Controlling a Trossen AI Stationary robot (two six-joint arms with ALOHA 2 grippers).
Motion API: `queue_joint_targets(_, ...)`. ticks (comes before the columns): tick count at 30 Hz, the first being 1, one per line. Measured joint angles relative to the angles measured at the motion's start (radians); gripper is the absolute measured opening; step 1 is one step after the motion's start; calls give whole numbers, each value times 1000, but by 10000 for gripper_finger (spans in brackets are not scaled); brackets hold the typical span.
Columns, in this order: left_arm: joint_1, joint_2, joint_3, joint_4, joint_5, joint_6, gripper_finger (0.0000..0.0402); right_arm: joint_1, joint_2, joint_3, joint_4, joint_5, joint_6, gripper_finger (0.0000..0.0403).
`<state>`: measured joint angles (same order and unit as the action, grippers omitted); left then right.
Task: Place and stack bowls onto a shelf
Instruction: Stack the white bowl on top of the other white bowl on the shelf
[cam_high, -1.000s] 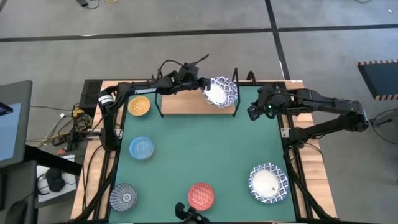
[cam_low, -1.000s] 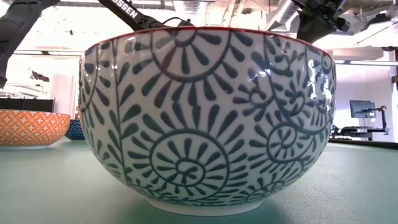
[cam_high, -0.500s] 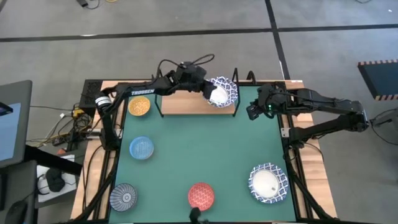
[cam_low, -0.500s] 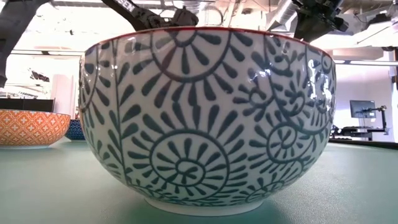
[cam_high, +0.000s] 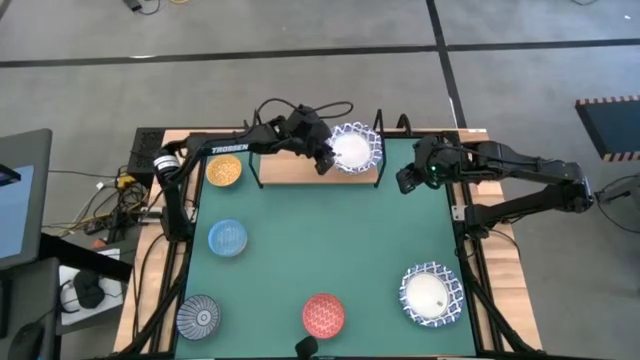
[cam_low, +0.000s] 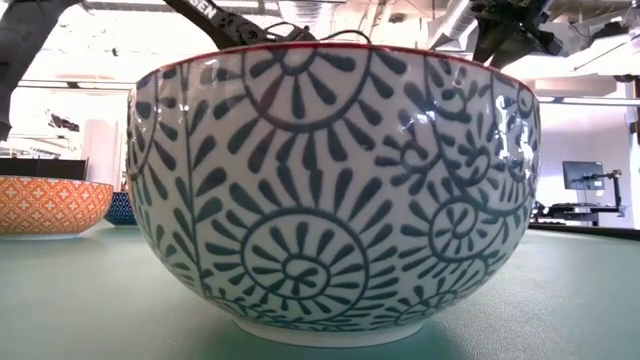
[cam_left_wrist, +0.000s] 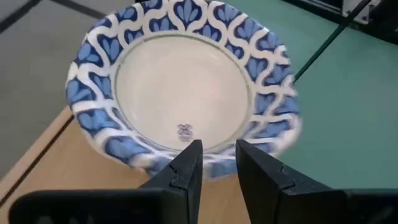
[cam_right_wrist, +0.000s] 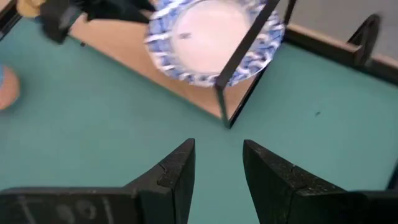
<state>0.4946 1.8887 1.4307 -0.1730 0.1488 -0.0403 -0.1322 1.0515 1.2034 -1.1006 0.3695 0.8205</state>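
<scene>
A wide white bowl with a blue lattice rim (cam_high: 355, 148) (cam_left_wrist: 183, 81) sits level by its base on the right end of the wooden shelf (cam_high: 295, 171) (cam_left_wrist: 68, 168). My left gripper (cam_high: 322, 158) (cam_left_wrist: 217, 154) is closed on the bowl's left rim, over the plank. My right gripper (cam_high: 406, 181) (cam_right_wrist: 217, 162) is open above the green mat, just right of the shelf's right end, where the same bowl (cam_right_wrist: 208, 28) shows. Only one bowl is on the shelf.
On the mat sit a yellow bowl (cam_high: 223, 171), a light blue bowl (cam_high: 228, 237), a grey-blue patterned bowl (cam_high: 199, 317), a red bowl (cam_high: 323, 314) (cam_low: 330, 190) and a second white lattice bowl (cam_high: 431, 294). Black wire uprights (cam_right_wrist: 245, 59) stand at the shelf's right end. The mat's middle is bare.
The white lattice bowl was tilted at the left gripper a second ago; it now lies level on the shelf's right end. The left gripper has moved a little toward the table's near edge. The right arm has kept still.
</scene>
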Motion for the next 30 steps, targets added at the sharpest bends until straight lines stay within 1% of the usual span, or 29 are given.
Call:
queue_joint_targets(4,-1,28,0,48,4,-20,78,43,6,0,-46,-56,46,162)
queue_joint_targets(8,-1,17,0,20,32,-55,77,117,31,-1,-158,-156,78,162)
queue_joint_targets(10,0,-10,0,-7,51,-59,77,163,51,-1,-212,-200,93,162)
queue_joint_targets(12,0,-43,0,-39,65,-55,77,217,69,-10,-230,-243,101,162)
queue_joint_targets(17,-1,-151,0,-166,79,5,77,379,99,-88,-185,-395,101,162)
queue_joint_targets(20,-1,-222,0,-226,66,53,77,480,126,-135,-166,-400,114,162)
queue_joint_targets(24,-1,-289,0,-248,51,81,77,592,156,-201,-108,-402,114,171)
queue_joint_targets(27,-1,-314,0,-246,51,83,77,642,176,-262,-53,-410,120,190)
queue_joint_targets(30,-6,-313,0,-259,49,91,77,662,192,-327,2,-432,135,210)
